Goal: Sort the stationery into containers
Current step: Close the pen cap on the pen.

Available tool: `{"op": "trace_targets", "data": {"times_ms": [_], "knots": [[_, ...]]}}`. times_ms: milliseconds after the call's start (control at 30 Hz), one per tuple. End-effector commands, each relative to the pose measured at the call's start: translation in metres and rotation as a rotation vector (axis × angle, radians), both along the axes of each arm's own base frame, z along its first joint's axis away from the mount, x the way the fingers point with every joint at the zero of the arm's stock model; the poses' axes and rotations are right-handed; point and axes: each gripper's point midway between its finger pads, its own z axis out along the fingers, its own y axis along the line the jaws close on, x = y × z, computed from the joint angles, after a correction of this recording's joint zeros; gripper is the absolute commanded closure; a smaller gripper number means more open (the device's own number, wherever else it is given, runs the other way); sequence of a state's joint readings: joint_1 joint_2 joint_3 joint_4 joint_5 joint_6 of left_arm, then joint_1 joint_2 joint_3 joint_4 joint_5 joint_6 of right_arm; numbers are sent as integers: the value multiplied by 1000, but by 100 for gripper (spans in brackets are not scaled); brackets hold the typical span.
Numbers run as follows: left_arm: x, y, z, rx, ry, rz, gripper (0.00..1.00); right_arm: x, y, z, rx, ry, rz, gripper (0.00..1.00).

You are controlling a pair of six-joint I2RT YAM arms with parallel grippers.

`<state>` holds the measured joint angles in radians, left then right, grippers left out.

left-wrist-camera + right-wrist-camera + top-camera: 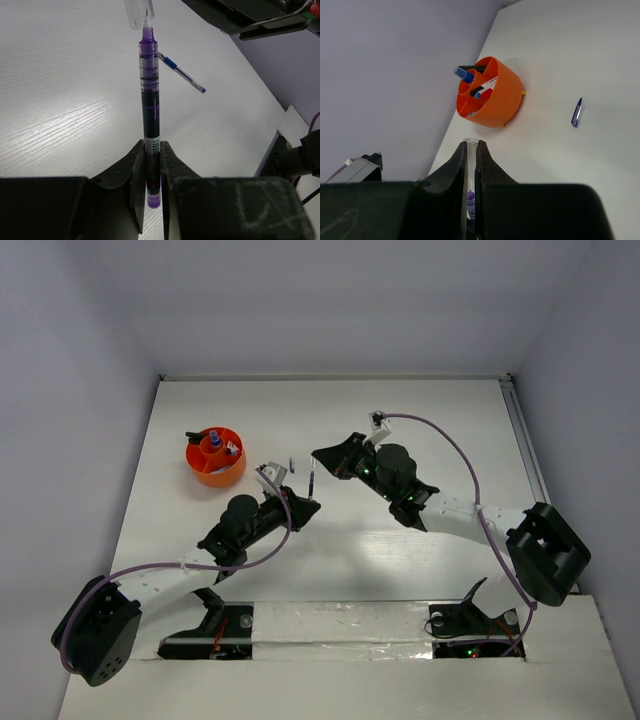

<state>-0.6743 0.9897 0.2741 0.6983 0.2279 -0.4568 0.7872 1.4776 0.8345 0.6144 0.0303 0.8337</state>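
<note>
Left gripper (pixel 152 150): jaws narrow, pinching the purple pen (pixel 150 100) low on its barrel, just under the barcode label. Pen points straight out from between the fingers (pixel 134 172), with a short purple stub poking out behind the pads and the white nib at the far end. Dark ink shows through the clear barrel.

Right gripper (pixel 471 150): jaws narrow, clamped on a clear pen cap (pixel 470 146). A bit of purple shows deeper between the fingers. From the left wrist view: cap tilted, nib touching its lower end, cap not seated down on the barrel.

From above: the 2 grippers meet tip to tip near the middle of the white table (pixel 430 420), the pen bridging them, both arms reaching inward from the near edge.

Blue pen (pixel 182 75): lies flat on the table, just beyond the held pen, apart from both grippers. Seen from above, lies between the grippers and the cup.

Orange cup (pixel 504 102): round, divided inside, stands on the table toward the left rear, near the left wall, apart from both grippers. Inside: a blue-capped marker (pixel 464 75) leaning out of the centre ring, a black marker (pixel 472 67) in a far outer compartment, a white-and-red item (pixel 487 85) in another. Cannot tell what else lies lower in the cup.
</note>
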Motion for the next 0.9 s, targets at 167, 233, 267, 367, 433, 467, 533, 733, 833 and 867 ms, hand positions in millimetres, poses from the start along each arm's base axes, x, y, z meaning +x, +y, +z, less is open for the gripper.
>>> {"op": "trace_targets", "data": {"times_ms": [167,233,267,367,433,467,533,733,833,867], "knots": [[-2,-5,15,-41,-44,-24,100,0,-1,40,45,-117,-22,100],[-2,-7,14,-41,-41,-31,100,2,0,41,30,-115,-25,100],[-3,-7,14,-42,-39,-37,100,1,0,42,32,-117,-24,100],[-3,-8,14,-43,-40,-39,100,3,-1,44,31,-122,-30,100],[-3,-7,15,-45,-42,-37,100,3,-1,44,27,-126,-33,100],[-3,-7,15,-46,-43,-39,100,4,-2,44,24,-126,-39,100],[-3,-7,15,-45,-42,-37,100,5,-3,49,19,-141,-48,100],[-3,-7,14,-42,-39,-37,100,4,-4,54,20,-151,-44,100],[-3,-7,13,-41,-37,-39,100,3,-4,56,23,-156,-43,100],[-3,-7,12,-39,-35,-34,100,3,-3,54,19,-154,-38,100]]}}
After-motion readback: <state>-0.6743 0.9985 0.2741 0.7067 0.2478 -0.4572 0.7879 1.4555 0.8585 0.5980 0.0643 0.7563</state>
